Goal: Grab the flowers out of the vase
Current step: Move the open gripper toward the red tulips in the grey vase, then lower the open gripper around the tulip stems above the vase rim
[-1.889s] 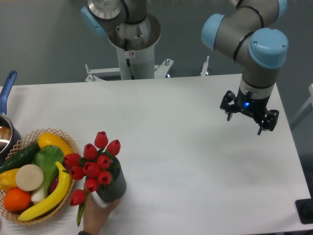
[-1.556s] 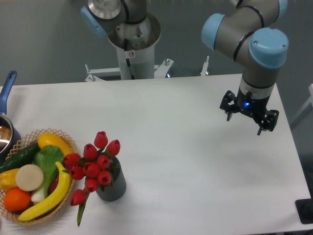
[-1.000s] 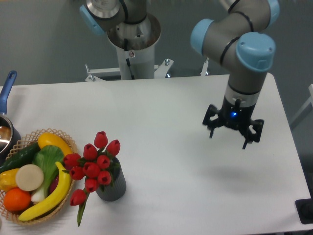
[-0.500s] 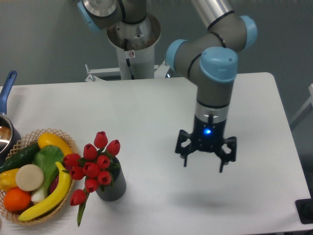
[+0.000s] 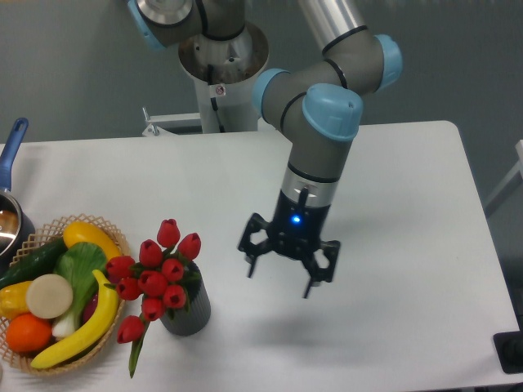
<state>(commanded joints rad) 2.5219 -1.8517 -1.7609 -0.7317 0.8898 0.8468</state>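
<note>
Red flowers on green stems in a dark grey ribbed vase. Left of the vase, a tan woven basket holds yellow, green, orange and cream produce. Black gripper with a blue light, white table.

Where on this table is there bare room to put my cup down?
The right side of the table is bare, past the gripper, as is the back strip. The front-left corner is crowded: basket, flowers in their vase, pot.
</note>
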